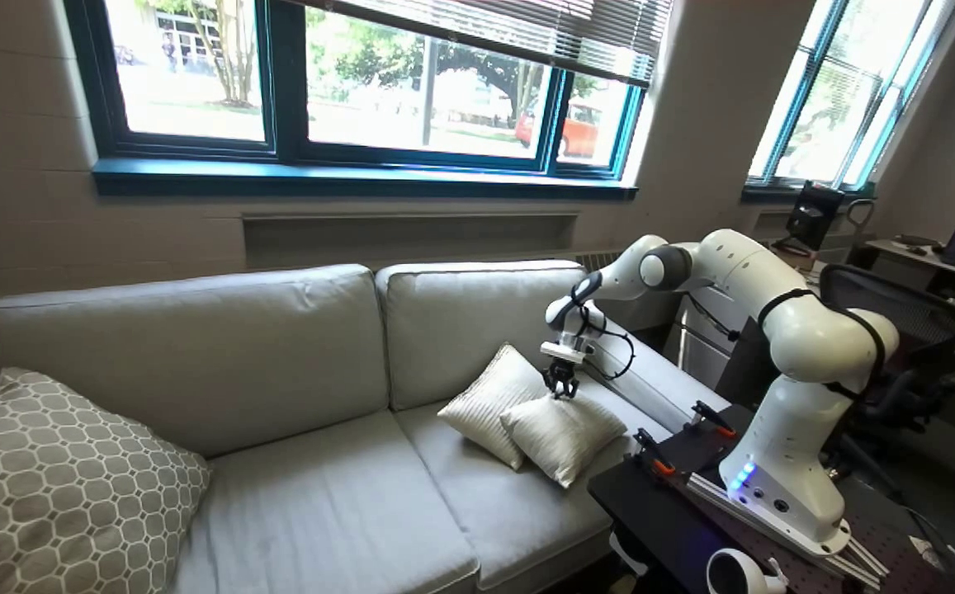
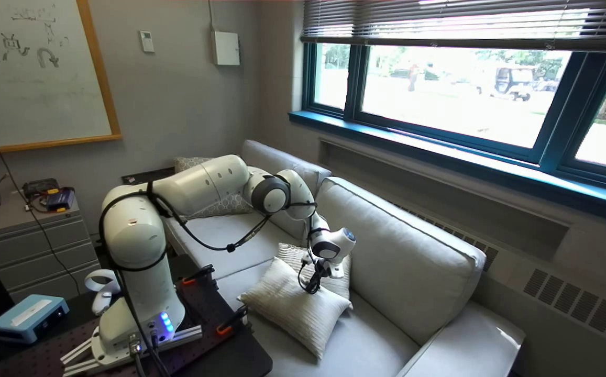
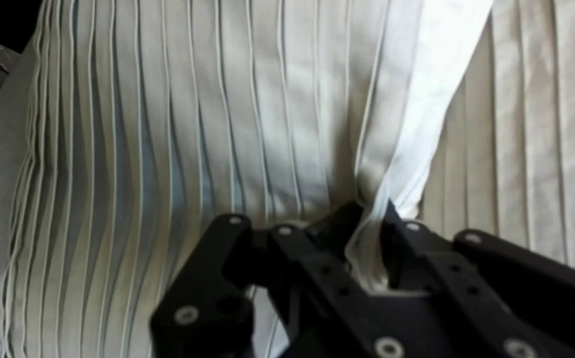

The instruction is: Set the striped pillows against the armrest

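We find the front pillow on the sofa seat, between its front and back edges, toward the end with the armrest. It partly hides the back pillow, which tilts up nearer the seat's back edge, before the back cushion. In both exterior views we see a strip of seat between the front pillow and the armrest. The gripper points down, its jaws clenched on a fold of the front pillow's ribbed cloth, on the side next to the back pillow; in the wrist view we make out that fold between the fingers. At the seat's opposite end we have the lattice pillow. Off the seat's front edge, near the armrest, stands the table. The robot arm is mounted on its surface, two clamps sit along the edge facing the seat, and a controller and a blue box lie near the robot arm's base. Above the back cushion we see a window.
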Tool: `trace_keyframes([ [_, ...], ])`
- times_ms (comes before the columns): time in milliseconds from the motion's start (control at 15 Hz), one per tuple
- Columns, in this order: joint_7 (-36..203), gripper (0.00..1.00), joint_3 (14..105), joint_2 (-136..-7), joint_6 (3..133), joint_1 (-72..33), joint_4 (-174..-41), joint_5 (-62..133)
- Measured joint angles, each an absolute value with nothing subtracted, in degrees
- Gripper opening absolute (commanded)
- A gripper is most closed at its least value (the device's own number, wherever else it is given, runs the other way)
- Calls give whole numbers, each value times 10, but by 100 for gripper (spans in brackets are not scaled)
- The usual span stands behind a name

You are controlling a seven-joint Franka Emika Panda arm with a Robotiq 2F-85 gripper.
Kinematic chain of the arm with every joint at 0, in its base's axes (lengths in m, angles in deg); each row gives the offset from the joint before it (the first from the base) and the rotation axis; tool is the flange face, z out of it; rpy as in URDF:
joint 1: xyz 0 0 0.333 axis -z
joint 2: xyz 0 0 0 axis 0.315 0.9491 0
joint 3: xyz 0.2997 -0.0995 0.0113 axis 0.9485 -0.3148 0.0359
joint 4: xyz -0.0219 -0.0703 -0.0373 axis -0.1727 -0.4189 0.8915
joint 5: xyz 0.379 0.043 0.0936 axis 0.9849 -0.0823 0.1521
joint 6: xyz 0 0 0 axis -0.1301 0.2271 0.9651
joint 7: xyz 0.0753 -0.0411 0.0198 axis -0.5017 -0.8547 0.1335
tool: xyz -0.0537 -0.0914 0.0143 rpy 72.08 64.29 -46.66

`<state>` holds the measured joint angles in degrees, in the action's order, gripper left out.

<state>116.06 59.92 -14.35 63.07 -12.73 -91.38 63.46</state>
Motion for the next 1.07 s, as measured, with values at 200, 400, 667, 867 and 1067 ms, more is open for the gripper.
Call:
trace_keyframes([
  [200, 1153, 1, 617, -178, 679, -119, -946, 688],
  [400, 1116, 1, 643, -234, 763, -99, -1024, 756],
  [667, 1030, 1, 679, -311, 896, -61, -1144, 892],
  [867, 917, 1, 741, -363, 1016, -3, -1235, 1038],
  [1067, 787, 1, 856, -406, 1129, 104, -1296, 1188],
])
